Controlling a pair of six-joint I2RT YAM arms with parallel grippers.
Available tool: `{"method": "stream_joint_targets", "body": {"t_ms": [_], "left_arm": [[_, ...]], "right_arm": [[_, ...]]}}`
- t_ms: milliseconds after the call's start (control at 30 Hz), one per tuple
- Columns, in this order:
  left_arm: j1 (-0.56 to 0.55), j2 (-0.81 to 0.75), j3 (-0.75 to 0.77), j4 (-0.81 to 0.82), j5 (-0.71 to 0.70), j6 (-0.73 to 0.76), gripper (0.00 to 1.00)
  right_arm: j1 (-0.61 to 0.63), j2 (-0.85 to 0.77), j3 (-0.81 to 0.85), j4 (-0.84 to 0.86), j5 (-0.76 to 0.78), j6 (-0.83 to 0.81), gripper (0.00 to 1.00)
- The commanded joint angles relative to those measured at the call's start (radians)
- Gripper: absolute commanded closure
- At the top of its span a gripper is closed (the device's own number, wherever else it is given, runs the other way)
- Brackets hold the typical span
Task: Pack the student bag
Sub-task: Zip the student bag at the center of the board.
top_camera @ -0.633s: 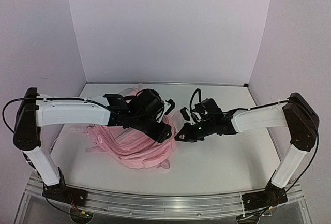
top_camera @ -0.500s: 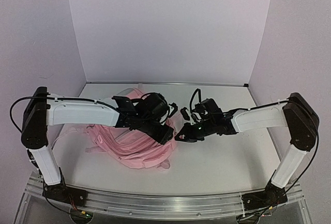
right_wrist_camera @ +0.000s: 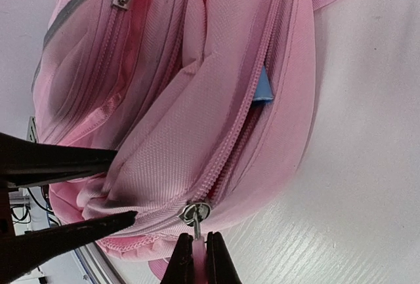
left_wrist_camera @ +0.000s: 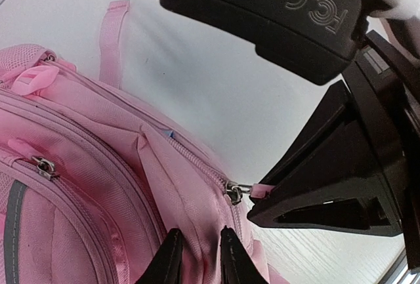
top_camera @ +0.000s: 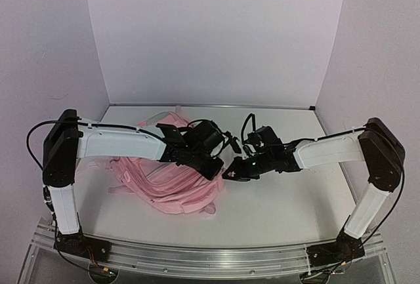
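The student bag [top_camera: 174, 182] lies flat on the table [top_camera: 282, 199], left of centre, and its side zip gapes over a blue item [right_wrist_camera: 262, 87] tucked inside. The step in hand is likely running that zip shut. To do it well, the pull should travel along the line of the teeth and not away from the bag. The fabric behind the zip slider [right_wrist_camera: 195, 213] should be held taut, and the blue corner kept clear of the track.

The right gripper [right_wrist_camera: 197, 261] is clamped on the pink zipper tab [left_wrist_camera: 262, 191]. The left gripper [left_wrist_camera: 200, 258] is closing on a fold of the bag's fabric just beside it. Both forearms run nearly level from opposite sides, and the wrists almost meet at the bag's right end.
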Motion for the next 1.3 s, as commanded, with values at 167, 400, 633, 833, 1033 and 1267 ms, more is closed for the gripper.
{"method": "stream_joint_targets", "body": {"t_ms": [167,400,633,833,1033,1267], "left_arm": [[-0.003,-0.002,0.002,0.028,0.079,-0.007,0.99],[-0.003,-0.133,-0.088,0.011,0.115,-0.043,1.0],[-0.003,-0.228,-0.157,-0.102,0.163,-0.057,1.0],[-0.005,-0.337,-0.249,-0.12,0.316,-0.025,1.0],[-0.008,-0.4,-0.287,-0.185,0.413,-0.018,1.0],[-0.011,-0.456,-0.296,-0.253,0.418,-0.013,1.0]], "right_arm": [[-0.001,-0.042,-0.001,0.041,0.08,-0.001,1.0],[-0.002,-0.055,0.019,-0.006,0.204,-0.014,1.0],[-0.023,-0.066,0.067,-0.125,0.242,-0.11,1.0],[-0.023,-0.029,0.152,-0.21,0.191,-0.222,1.0],[-0.025,0.062,0.257,-0.261,0.141,-0.296,1.0],[-0.026,0.184,0.363,-0.263,0.158,-0.292,1.0]]}}
